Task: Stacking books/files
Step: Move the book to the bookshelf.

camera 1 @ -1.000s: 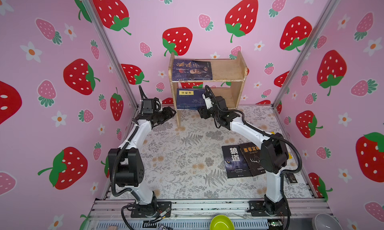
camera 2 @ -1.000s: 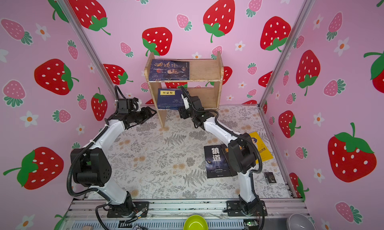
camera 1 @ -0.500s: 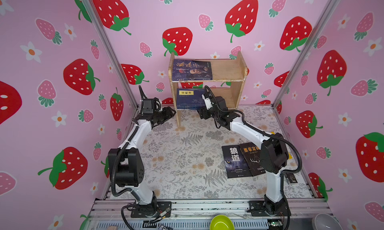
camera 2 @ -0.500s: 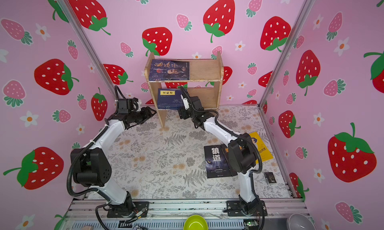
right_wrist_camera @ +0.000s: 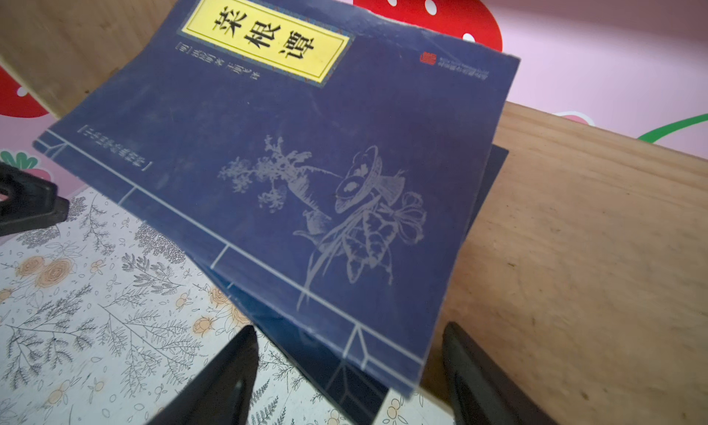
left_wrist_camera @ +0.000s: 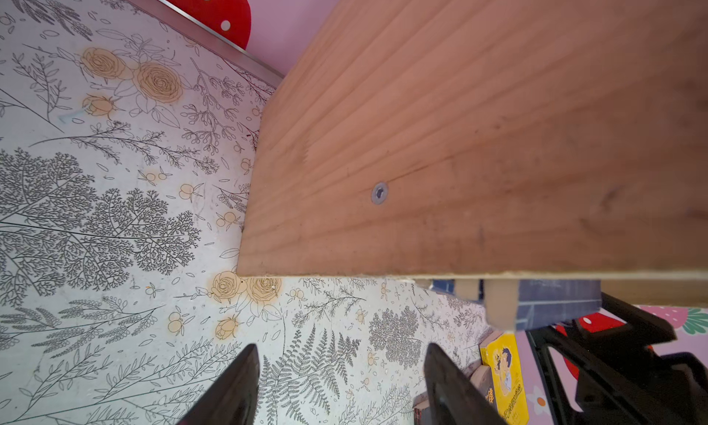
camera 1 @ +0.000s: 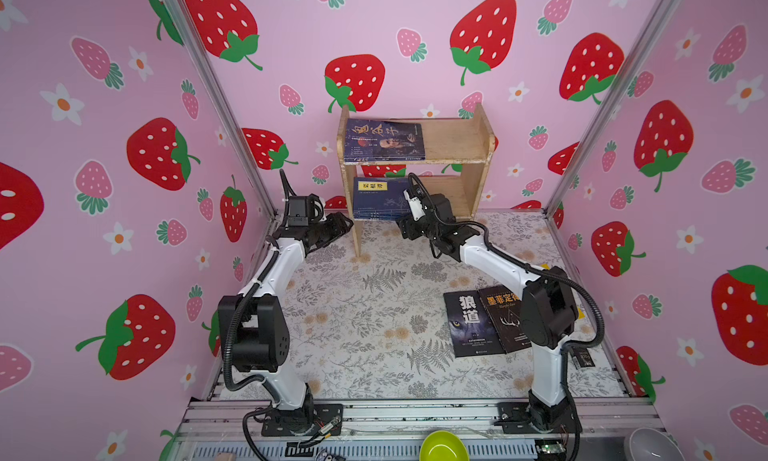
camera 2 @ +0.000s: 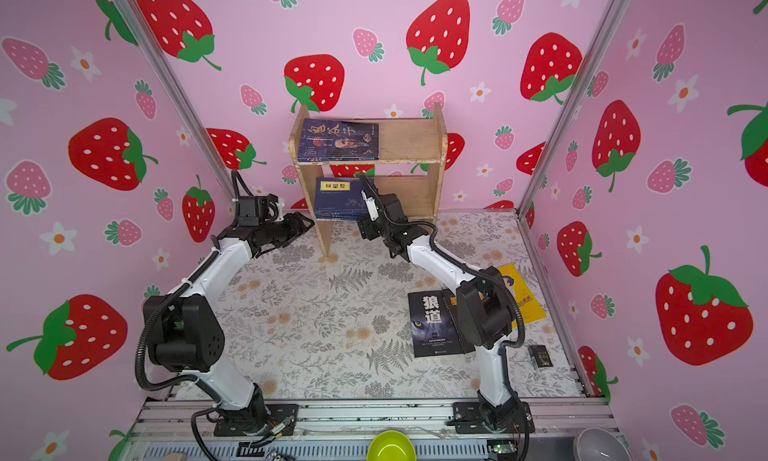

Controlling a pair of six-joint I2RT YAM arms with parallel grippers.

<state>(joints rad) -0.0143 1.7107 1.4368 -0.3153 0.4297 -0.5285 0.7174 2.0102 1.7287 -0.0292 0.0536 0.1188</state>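
- Books are lying in three spots. A navy stack [camera 1: 376, 201] with a yellow label is sitting on the lower board of the wooden shelf [camera 1: 453, 145] at the table's [camera 1: 365, 313] far edge. A blue portrait book [camera 1: 384, 141] is resting on the top board, and two black books [camera 1: 471, 321] and a yellow book [camera 2: 521, 299] are lying flat by the right edge.
- The right fingers [right_wrist_camera: 230, 381] are hovering spread wide and gripping nothing. They are sitting just in front of the navy stack's near corner, which is jutting out past the board's front edge.
- That stack is lying flat with its long axis running along the shelf's front and its bound edge facing the right arm. I am guessing any coming push or grip is depending on meeting that overhanging edge squarely.
- The left fingers [left_wrist_camera: 237, 388] are also spread and empty, pointing at the outside of the shelf's left side panel. Wood is standing between them and the stack, so the right arm is looking better placed.
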